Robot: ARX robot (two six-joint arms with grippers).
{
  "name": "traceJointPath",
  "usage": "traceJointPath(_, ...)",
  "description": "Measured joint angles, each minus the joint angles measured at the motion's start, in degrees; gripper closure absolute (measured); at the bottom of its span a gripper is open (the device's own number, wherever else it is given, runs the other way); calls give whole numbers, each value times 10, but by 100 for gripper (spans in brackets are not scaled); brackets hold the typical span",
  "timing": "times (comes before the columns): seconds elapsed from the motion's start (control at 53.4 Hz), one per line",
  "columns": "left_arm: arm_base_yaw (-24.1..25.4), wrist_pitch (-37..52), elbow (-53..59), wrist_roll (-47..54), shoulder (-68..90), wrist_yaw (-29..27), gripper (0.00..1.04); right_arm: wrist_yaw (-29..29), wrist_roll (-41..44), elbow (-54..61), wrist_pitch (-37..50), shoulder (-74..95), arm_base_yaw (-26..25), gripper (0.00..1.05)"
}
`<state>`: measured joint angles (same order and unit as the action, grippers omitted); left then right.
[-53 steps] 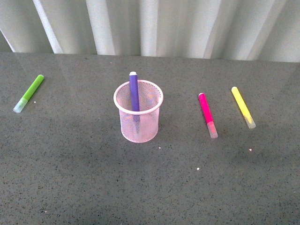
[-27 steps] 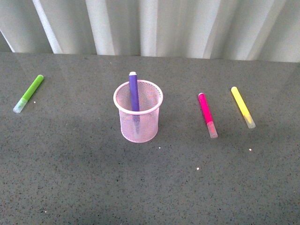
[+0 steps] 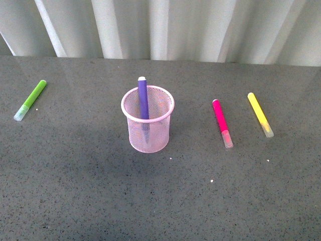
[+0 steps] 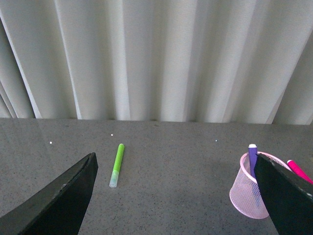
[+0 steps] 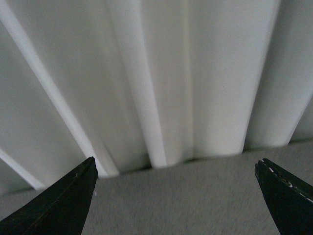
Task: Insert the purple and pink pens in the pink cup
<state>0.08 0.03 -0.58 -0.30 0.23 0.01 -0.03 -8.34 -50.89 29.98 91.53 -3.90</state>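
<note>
Front view first: the pink cup [image 3: 156,136] stands upright just left of the middle of the frame, on the dark speckled table [image 3: 100,196]. The purple pen [image 3: 143,98] is inside it, standing nearly upright, and its pale-tipped top end pokes above the rim. So that's one in and one out, because the pink pen [image 3: 219,118] lies flat on the table right of centre. It is well apart from the cup, with its clear cap pointing toward the bottom of the frame. Just beside it, further right, lies a yellow marker [image 3: 259,112], roughly parallel and not touching. Over near the left edge a green marker [image 3: 32,98] lies on a slant, clear cap toward the lower left. A pale pleated curtain [image 3: 175,30] fills the top of the frame. On the left wrist camera, the left gripper [image 4: 174,159] is spread wide, its black fingers [image 4: 61,200] far apart and empty. Beyond them show the green marker, the cup with the purple pen in it, and a sliver of the pink pen. On the right wrist camera, the right gripper [image 5: 174,164] is spread just as wide and is also empty, facing the curtain and a strip of table.
</note>
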Motion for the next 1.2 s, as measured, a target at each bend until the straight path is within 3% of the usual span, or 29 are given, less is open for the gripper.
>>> traceJointPath(0.206,0,0,0,0,0,0,7,-28,-16,-129,-200,184,70,7)
traceJointPath(0.393,0,0,0,0,0,0,7,-68,-16,-135,-264,238,138,7)
traceJointPath(0.525,0,0,0,0,0,0,7,-80,-26,-148,-274,273,162,7)
traceJointPath(1.199,0,0,0,0,0,0,7,-51,-50,-272,-293,431,163,7)
